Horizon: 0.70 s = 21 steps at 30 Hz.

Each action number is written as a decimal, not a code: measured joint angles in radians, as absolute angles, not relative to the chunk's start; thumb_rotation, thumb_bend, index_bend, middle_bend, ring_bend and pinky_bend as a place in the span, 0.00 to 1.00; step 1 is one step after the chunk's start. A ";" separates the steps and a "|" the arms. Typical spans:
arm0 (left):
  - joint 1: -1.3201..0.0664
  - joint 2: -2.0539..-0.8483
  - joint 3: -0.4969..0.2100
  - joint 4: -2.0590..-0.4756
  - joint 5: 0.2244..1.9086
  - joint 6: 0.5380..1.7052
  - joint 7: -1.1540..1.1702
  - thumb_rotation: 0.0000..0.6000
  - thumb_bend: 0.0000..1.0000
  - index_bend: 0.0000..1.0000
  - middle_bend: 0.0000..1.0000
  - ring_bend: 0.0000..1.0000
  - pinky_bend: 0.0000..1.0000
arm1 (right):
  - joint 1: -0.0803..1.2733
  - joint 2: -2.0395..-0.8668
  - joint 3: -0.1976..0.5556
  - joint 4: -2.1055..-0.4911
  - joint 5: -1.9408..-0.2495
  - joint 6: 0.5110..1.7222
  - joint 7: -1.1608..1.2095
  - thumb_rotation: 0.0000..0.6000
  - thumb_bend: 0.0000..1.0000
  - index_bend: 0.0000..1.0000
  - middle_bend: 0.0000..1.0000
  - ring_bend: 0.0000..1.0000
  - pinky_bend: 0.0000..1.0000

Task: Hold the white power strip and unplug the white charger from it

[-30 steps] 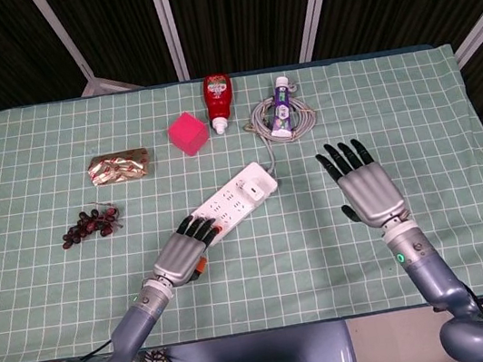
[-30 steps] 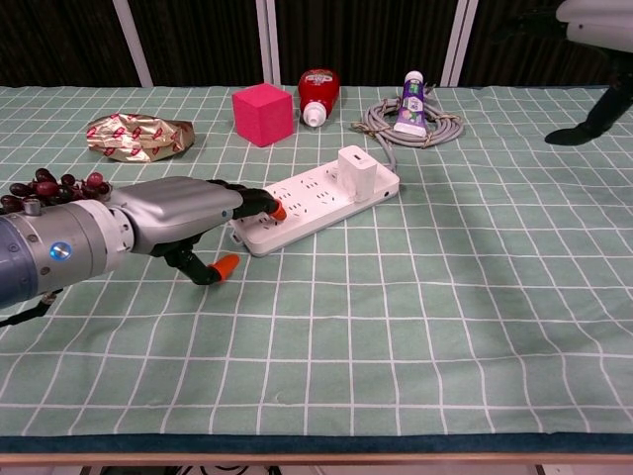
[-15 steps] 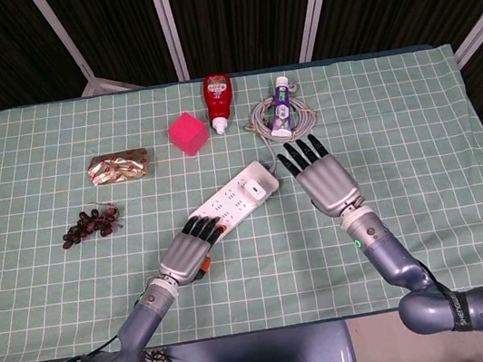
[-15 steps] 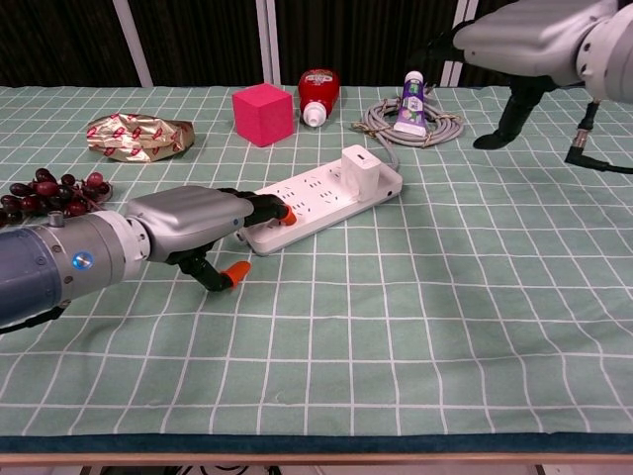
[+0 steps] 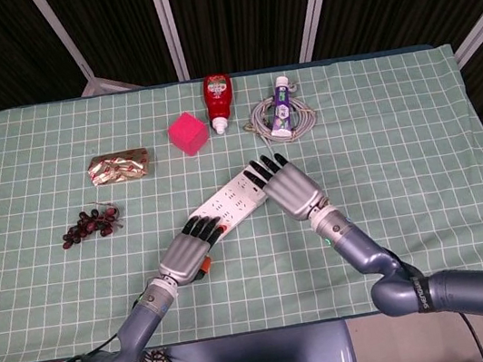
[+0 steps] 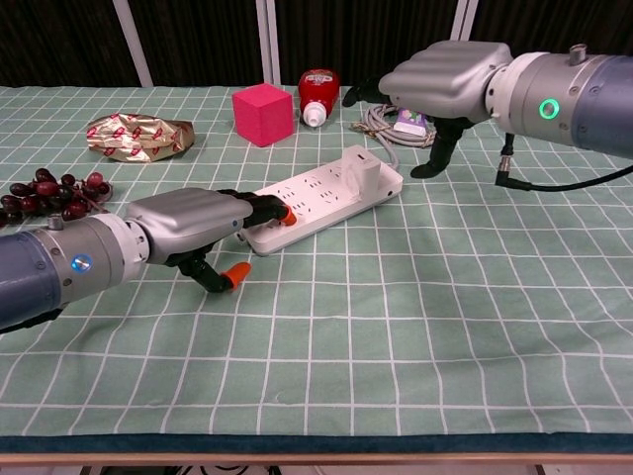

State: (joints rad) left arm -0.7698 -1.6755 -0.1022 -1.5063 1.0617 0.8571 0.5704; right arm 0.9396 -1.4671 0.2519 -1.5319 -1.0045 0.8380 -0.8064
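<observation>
Your left hand (image 6: 193,223) lies palm down at the near end of the power strip (image 6: 316,195), its fingertips (image 6: 282,211) resting on the strip's top and its thumb hanging beside the strip's end, so it presses the strip to the cloth rather than wrapping it. The orange tips of those fingers show clearly in the chest view.

Your right hand (image 6: 445,79) is above the strip's far end, fingers spread and holding nothing. In the head view it covers that end; in the chest view it is raised clear of the charger (image 6: 360,171), with the thumb pointing down to the right of the strip. The charger stands upright, plugged into the far end of the strip. Neither hand touches it.

The strip lies diagonally near the middle of the table (image 5: 418,135), which is covered in a green cloth with a white grid. Its grey cord (image 5: 303,118) is coiled behind it.

On that coil lies a small purple and white tube (image 5: 281,107); its print is too small to read. To the left of it is a red bottle (image 5: 217,98), lying with its white cap toward you, its label unreadable. Next comes a pink cube (image 5: 187,134), then a shiny gold wrapper (image 5: 119,167) with red marks I can't make out. A bunch of dark grapes (image 5: 90,225) sits nearer you at the left.
</observation>
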 measured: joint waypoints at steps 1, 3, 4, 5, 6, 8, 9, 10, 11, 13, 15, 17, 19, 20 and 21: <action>-0.770 -1.676 -0.100 -1.505 1.064 0.857 0.568 1.00 0.53 0.11 0.03 0.00 0.06 | 0.949 -1.479 0.250 -1.509 -1.014 0.829 -0.796 1.00 0.33 0.12 0.12 0.12 0.21; -0.770 -1.677 -0.096 -1.501 1.068 0.859 0.562 1.00 0.53 0.11 0.03 0.00 0.06 | 0.964 -1.496 0.249 -1.477 -1.022 0.816 -0.784 1.00 0.33 0.13 0.12 0.13 0.21; -0.770 -1.677 -0.094 -1.499 1.070 0.859 0.559 1.00 0.53 0.11 0.03 0.00 0.06 | 0.975 -1.508 0.248 -1.456 -1.024 0.807 -0.777 1.00 0.33 0.13 0.13 0.13 0.21; -0.770 -1.678 -0.092 -1.497 1.071 0.859 0.557 1.00 0.53 0.11 0.03 0.00 0.06 | 0.983 -1.517 0.248 -1.442 -1.024 0.799 -0.772 1.00 0.33 0.13 0.13 0.13 0.21; -0.770 -1.678 -0.090 -1.495 1.073 0.860 0.554 1.00 0.53 0.11 0.03 0.00 0.06 | 0.991 -1.527 0.248 -1.428 -1.023 0.792 -0.768 1.00 0.33 0.14 0.13 0.13 0.21; -0.770 -1.679 -0.088 -1.492 1.075 0.861 0.549 1.00 0.53 0.11 0.03 0.00 0.06 | 1.008 -1.549 0.245 -1.401 -1.022 0.778 -0.759 1.00 0.33 0.15 0.13 0.13 0.21; -0.770 -1.679 -0.087 -1.489 1.076 0.861 0.546 1.00 0.53 0.11 0.03 0.00 0.06 | 1.013 -1.558 0.243 -1.391 -1.022 0.773 -0.756 1.00 0.33 0.16 0.13 0.13 0.21; -0.770 -1.679 -0.086 -1.487 1.077 0.861 0.544 1.00 0.53 0.11 0.03 0.00 0.06 | 1.020 -1.569 0.240 -1.378 -1.022 0.767 -0.751 1.00 0.33 0.16 0.13 0.13 0.21; -0.770 -1.679 -0.085 -1.485 1.078 0.861 0.542 1.00 0.53 0.11 0.03 0.00 0.06 | 1.024 -1.577 0.238 -1.369 -1.022 0.764 -0.748 1.00 0.33 0.16 0.13 0.13 0.21; -0.770 -1.679 -0.083 -1.481 1.080 0.861 0.537 1.00 0.53 0.11 0.03 0.00 0.06 | 1.031 -1.594 0.234 -1.347 -1.021 0.759 -0.740 1.00 0.33 0.16 0.13 0.13 0.22; -0.771 -1.678 -0.081 -1.478 1.083 0.861 0.532 1.00 0.53 0.11 0.03 0.00 0.06 | 1.037 -1.609 0.231 -1.326 -1.019 0.755 -0.732 1.00 0.33 0.17 0.14 0.14 0.22; -0.772 -1.678 -0.080 -1.477 1.085 0.861 0.527 1.00 0.53 0.11 0.03 0.00 0.06 | 1.044 -1.628 0.229 -1.297 -1.014 0.748 -0.723 1.00 0.33 0.17 0.14 0.14 0.22; -0.772 -1.678 -0.078 -1.474 1.089 0.860 0.522 1.00 0.53 0.11 0.03 0.00 0.06 | 1.052 -1.648 0.227 -1.265 -1.008 0.741 -0.715 1.00 0.33 0.17 0.14 0.14 0.23; -0.773 -1.678 -0.077 -1.473 1.090 0.860 0.520 1.00 0.53 0.11 0.03 0.00 0.06 | 1.056 -1.656 0.227 -1.251 -1.005 0.739 -0.711 1.00 0.33 0.17 0.14 0.14 0.23; -0.774 -1.678 -0.076 -1.472 1.092 0.859 0.517 1.00 0.53 0.11 0.03 0.00 0.06 | 1.059 -1.664 0.227 -1.238 -1.003 0.737 -0.707 1.00 0.33 0.17 0.14 0.14 0.23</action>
